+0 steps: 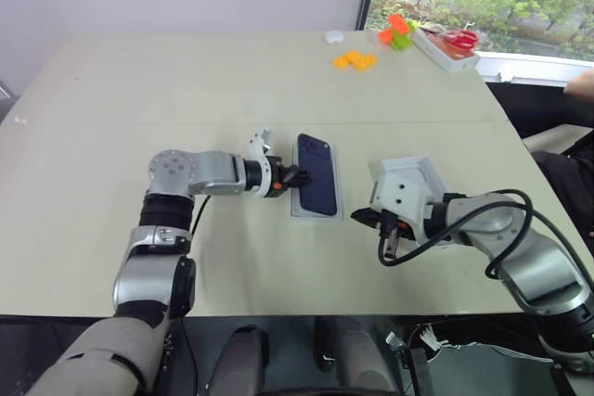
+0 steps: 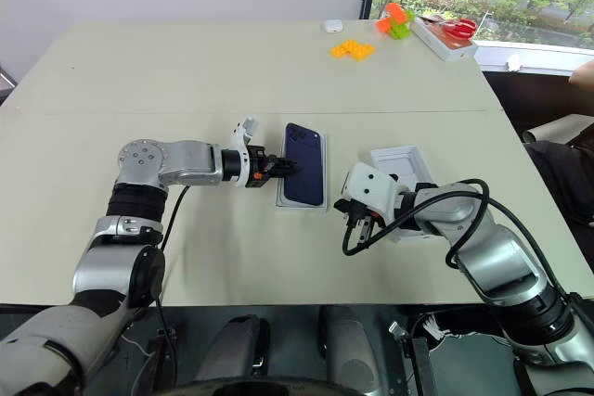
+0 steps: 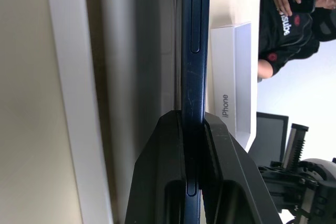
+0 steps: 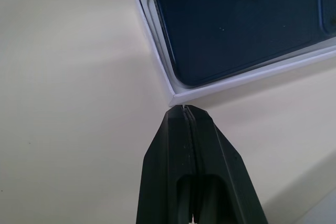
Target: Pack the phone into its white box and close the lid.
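The dark navy phone [image 1: 316, 173] lies in the white box [image 2: 302, 206] at the table's middle, its left long edge raised a little. My left gripper [image 1: 299, 174] reaches in from the left, shut on that long edge; in the left wrist view both fingers [image 3: 157, 171] press the phone [image 3: 195, 51] between them. My right gripper [image 4: 185, 109] is shut and empty, its tips hovering just right of the near right corner of the white box [image 4: 236, 80]. The lid [image 2: 401, 164] lies open side up on the table behind my right hand.
Orange blocks [image 1: 355, 60], green and orange blocks [image 1: 397, 34], a white tray with red scissors [image 1: 450, 46] and a small white object [image 1: 334, 36] sit at the far edge. A person [image 3: 286, 19] sits at the table's right side.
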{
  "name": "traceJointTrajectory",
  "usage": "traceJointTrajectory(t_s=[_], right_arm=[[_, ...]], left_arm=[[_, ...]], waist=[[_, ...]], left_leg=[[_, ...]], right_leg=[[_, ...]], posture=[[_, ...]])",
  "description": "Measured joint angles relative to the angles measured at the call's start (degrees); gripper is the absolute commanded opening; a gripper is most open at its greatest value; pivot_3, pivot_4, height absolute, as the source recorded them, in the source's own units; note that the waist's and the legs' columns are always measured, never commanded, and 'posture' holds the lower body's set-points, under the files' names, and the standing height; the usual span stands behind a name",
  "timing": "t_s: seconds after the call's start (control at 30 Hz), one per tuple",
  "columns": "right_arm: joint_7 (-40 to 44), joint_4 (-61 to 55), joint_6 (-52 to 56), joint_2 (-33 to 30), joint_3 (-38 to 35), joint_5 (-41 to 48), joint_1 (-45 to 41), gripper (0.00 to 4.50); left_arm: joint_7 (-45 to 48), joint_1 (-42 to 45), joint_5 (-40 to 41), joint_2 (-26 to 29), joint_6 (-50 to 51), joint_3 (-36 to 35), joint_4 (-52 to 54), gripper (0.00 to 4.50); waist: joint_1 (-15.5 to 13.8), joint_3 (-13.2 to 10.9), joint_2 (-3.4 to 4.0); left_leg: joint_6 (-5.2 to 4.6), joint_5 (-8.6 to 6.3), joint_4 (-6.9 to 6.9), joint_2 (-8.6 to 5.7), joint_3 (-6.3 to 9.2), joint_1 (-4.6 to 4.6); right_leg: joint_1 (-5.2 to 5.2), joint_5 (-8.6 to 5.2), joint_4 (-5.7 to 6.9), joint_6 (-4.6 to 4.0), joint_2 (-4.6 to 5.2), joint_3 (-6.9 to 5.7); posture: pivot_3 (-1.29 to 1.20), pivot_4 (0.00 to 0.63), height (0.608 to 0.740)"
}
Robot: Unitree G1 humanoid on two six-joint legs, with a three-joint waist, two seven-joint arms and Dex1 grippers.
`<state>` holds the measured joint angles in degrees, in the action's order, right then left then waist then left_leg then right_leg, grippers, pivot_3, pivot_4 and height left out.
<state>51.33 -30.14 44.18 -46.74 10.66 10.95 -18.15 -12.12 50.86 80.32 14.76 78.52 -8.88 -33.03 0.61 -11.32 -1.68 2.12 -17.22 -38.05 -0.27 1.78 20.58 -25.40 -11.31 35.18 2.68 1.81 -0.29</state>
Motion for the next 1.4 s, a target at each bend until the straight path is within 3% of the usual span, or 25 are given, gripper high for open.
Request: traceJointTrajectory(t_s=[0.2, 0.23, 0.5, 0.93, 1.07, 1.23, 1.4], right_arm=[[-0.26, 0.02, -0.01, -0.01, 0.0, 0.0, -0.02, 0.0], [-0.27, 0.02, -0.01, -0.01, 0.0, 0.0, -0.02, 0.0], [-0.28, 0.09, -0.01, 0.0, 0.03, -0.01, -0.14, 0.0], [-0.28, 0.25, -0.1, 0.01, 0.14, 0.01, -0.58, 0.0], [-0.36, 1.11, -0.44, 0.08, 0.08, 0.02, -0.96, 0.0], [-1.99, 3.63, -0.9, 0.75, -0.09, -0.18, -2.68, 0.0], [-3.44, 4.97, -0.95, 0.99, -0.34, -0.22, -3.47, 0.0]], left_arm=[[2.77, 1.49, -3.16, -0.86, 2.66, -2.34, 0.29, 4.36], [3.23, 1.76, -3.64, -1.03, 3.43, -2.89, 0.66, 4.44], [5.57, 1.85, -7.15, 0.67, 8.58, -5.55, 2.47, 4.44], [14.41, 1.74, -8.86, 12.26, 13.4, -6.37, 16.02, 4.44], [15.18, -2.71, -16.15, 16.1, 3.48, -8.39, 23.55, 4.44], [17.89, -15.16, -34.59, 17.44, -21.46, -4.74, 34.75, 4.44], [24.7, -21.8, -40.86, 18.19, -26.87, 1.01, 39.05, 4.44]], waist=[[-0.01, 0.0, 0.0], [0.06, 0.0, 0.0], [0.17, 0.0, 0.0], [0.18, -0.01, -0.01], [0.3, -0.01, 0.0], [-0.07, -0.01, -0.01], [-0.82, -0.01, -0.03]], left_leg=[[0.01, 0.01, 0.0, 0.0, 0.0, -0.01], [0.01, 0.01, 0.0, 0.0, -0.01, -0.03], [0.05, 0.03, 0.0, 0.02, 0.0, -0.07], [0.15, 0.08, 0.0, 0.02, 0.01, -0.07], [0.16, 0.08, 0.05, 0.09, 0.02, -0.12], [0.22, 0.11, 0.05, 0.09, -0.02, -0.04], [0.07, 0.04, -0.01, 0.03, -0.11, 0.02]], right_leg=[[0.01, 0.02, 0.01, 0.02, 0.0, 0.0], [0.02, 0.02, 0.01, 0.03, 0.0, 0.0], [0.02, 0.02, 0.07, 0.04, -0.04, 0.0], [0.01, 0.02, 0.09, 0.04, 0.01, 0.01], [0.0, 0.04, 0.1, 0.02, 0.01, 0.06], [0.0, 0.15, 0.05, -0.25, 0.11, 0.09], [0.02, -0.03, -0.04, -0.13, 0.14, 0.06]], posture=[[0.0, 0.15, 0.727], [0.0, 0.15, 0.727], [0.0, 0.15, 0.727], [0.0, 0.15, 0.727], [0.0, 0.15, 0.727], [0.0, 0.15, 0.727], [0.0, 0.15, 0.727]])
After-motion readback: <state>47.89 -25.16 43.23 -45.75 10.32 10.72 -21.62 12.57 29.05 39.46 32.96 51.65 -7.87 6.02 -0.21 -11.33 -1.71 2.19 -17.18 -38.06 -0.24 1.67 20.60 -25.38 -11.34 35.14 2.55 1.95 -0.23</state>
